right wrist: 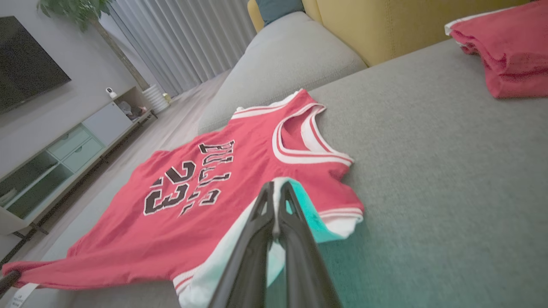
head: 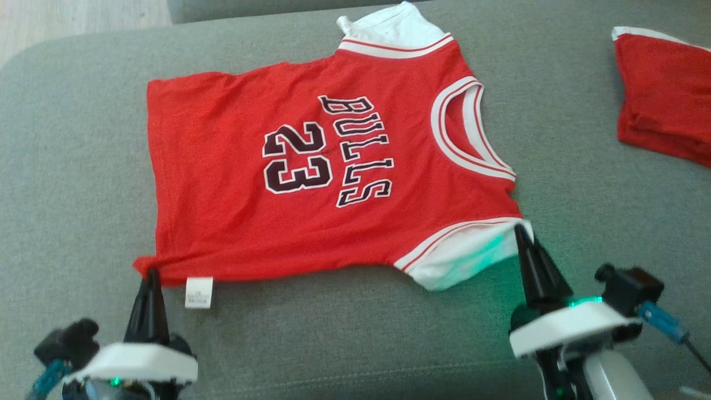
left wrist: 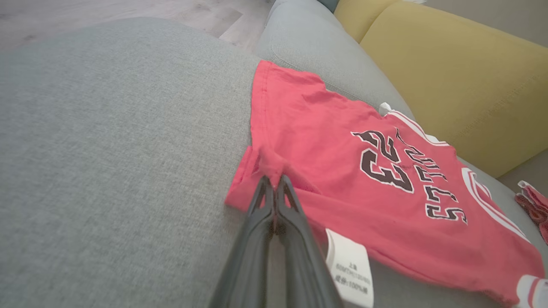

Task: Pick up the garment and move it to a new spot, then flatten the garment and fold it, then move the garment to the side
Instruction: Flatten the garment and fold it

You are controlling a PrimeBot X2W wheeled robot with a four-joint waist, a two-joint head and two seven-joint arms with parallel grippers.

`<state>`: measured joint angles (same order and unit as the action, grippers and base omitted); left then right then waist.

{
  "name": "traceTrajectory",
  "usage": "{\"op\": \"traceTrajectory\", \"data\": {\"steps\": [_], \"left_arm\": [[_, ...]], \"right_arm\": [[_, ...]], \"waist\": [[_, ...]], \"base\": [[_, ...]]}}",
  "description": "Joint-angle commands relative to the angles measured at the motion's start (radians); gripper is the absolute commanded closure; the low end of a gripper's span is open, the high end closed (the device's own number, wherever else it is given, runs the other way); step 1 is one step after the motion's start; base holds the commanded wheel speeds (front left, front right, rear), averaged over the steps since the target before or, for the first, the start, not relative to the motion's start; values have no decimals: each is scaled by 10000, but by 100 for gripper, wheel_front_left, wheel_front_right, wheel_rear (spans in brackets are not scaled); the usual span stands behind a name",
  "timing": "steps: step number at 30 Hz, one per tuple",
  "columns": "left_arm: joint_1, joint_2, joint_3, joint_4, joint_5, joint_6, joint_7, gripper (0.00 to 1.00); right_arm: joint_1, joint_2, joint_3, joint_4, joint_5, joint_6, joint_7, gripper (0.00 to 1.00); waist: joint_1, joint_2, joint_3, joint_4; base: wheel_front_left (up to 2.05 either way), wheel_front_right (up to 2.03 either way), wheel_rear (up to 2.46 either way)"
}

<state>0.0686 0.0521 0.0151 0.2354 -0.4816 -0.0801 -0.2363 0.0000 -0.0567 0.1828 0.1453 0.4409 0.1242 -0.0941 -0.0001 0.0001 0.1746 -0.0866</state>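
My left gripper (head: 151, 272) clamped on jersey (head: 233, 183) hem corner — fabric bunched at tips. My right gripper (head: 519, 229) closed on white armhole edge. Jersey flat on grey sofa (head: 72, 166).

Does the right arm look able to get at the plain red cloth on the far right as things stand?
Probably not yet. The cushion toward the red cloth is bare, but the fingers of the right gripper are shut on the garment's armhole corner; it would have to let go first.
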Motion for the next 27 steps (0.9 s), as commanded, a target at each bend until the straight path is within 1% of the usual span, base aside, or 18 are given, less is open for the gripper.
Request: {"op": "traceTrajectory", "data": {"steps": [1,9,18,20,21,27], "left_arm": [[-672,-3,351,1,-163,-53,-74,100],[-2579,127,269,1649,-413,-173,-16,100],[-4352,283,43,3484,-220,-316,-182,100],[-4590,281,25,3714,-189,-346,-212,100],[-4590,281,25,3714,-189,-346,-212,100],[-4958,253,47,3890,-69,-418,-248,100]], "right_arm": [[-635,32,189,-112,117,65,-278,100],[-2537,58,71,1304,167,65,-768,100],[-4756,62,288,3516,302,65,-1307,100],[-5195,63,275,3987,285,65,-1409,100],[-5195,63,275,3987,285,65,-1409,100],[-6230,63,219,5338,167,65,-1583,100]], "waist": [[1,-1,98,68],[1,-1,687,201],[1,-1,1351,368],[1,-1,1447,397],[1,-1,1447,397],[1,-1,1673,500]], "base": [[0,0,0],[0,0,0],[0,0,0],[0,0,0],[0,0,0],[0,0,0]]}}
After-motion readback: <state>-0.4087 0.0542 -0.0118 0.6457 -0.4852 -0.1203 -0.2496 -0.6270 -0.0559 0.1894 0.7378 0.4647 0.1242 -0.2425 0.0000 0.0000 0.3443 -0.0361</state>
